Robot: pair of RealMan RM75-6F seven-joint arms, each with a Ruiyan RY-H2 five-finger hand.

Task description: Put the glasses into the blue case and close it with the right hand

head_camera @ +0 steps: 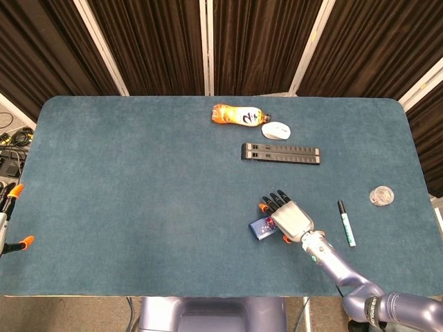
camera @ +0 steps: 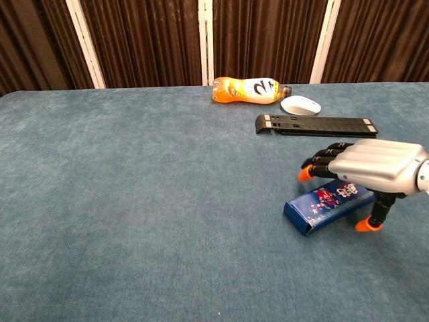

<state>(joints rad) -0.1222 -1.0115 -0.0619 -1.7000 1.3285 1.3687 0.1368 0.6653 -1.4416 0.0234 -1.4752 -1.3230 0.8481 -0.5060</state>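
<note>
Blue case [camera: 330,204]: lid down, flat toward the table's [head_camera: 138,173] front edge, right of centre. Right hand [camera: 365,166]: palm-down above it, fingers extended, thumb beside the case's right end, grasping nothing, apparently placed for grasping the case. Glasses: unseen

Backdrop is dark brown pleated curtain [head_camera: 159,41] across the whole rear, split by pale vertical frame strips [head_camera: 205,45] — the outer ones splay outward in the head view and in the chest view. Table [head_camera: 138,187] has a teal felt-like top with rounded corners and fills most of both views. Light is even, shadows soft. Left of the table edge — a tangle of cables [head_camera: 8,142] on a pale floor.
</note>
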